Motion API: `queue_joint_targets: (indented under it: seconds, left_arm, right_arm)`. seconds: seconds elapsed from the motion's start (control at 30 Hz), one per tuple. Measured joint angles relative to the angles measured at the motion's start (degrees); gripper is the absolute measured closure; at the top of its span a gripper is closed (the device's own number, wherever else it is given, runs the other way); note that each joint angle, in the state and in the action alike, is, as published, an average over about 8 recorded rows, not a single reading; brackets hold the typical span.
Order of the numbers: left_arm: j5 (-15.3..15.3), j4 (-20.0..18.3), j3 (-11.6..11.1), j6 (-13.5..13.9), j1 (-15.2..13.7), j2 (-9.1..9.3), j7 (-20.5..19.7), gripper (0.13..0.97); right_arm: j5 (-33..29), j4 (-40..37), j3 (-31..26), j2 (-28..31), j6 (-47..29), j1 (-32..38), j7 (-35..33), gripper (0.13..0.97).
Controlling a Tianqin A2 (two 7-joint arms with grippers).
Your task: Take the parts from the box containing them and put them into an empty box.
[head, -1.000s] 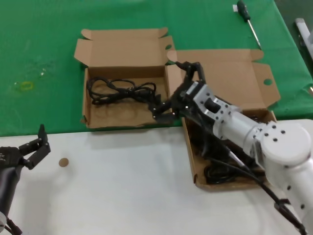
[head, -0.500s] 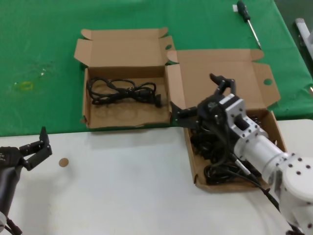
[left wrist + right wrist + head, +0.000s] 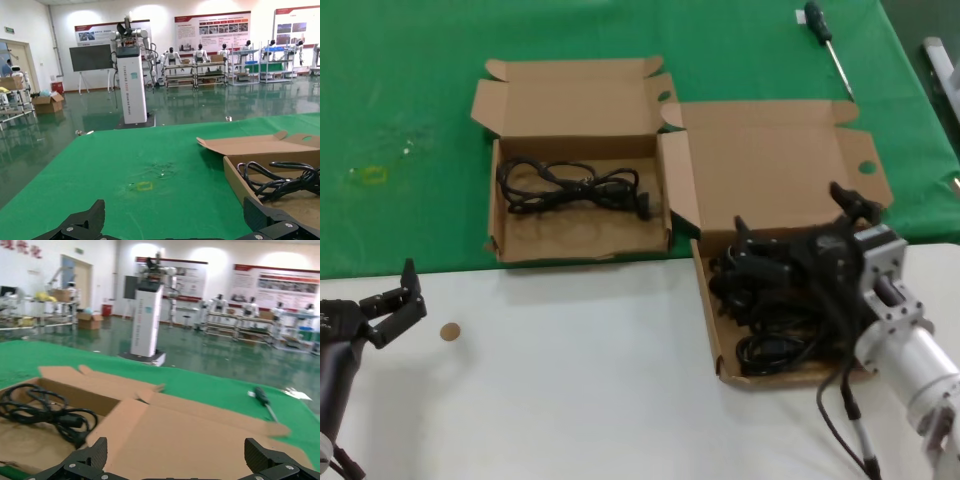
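The right gripper (image 3: pixel 790 235), fingers spread and empty, hovers over the parts (image 3: pixel 770 305) heaped in the larger box (image 3: pixel 712 330) at lower right; it should probably descend squarely and close on one bundle only.

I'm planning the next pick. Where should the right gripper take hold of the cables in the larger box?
Probably from above, fingers open, on the top loops of the cables piled in the larger box. The box walls block any side approach, and the raised loops give something to close around. The right gripper hovers open over that pile.
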Motion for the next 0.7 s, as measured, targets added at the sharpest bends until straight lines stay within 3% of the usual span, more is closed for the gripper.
queue_joint_targets:
  seconds: [0.27,0.7]
  left_arm:
    - [0.0,0.0,0.0,0.0,0.0,0.0,0.0,0.132]
    - [0.0,0.0,0.0,0.0,0.0,0.0,0.0,0.132]
  right_arm:
    - [1.8,3.9,2.2,0.5,3.3,-4.8,2.0,0.129]
    - [1.9,4.2,2.3,0.6,3.5,-5.1,2.1,0.129]
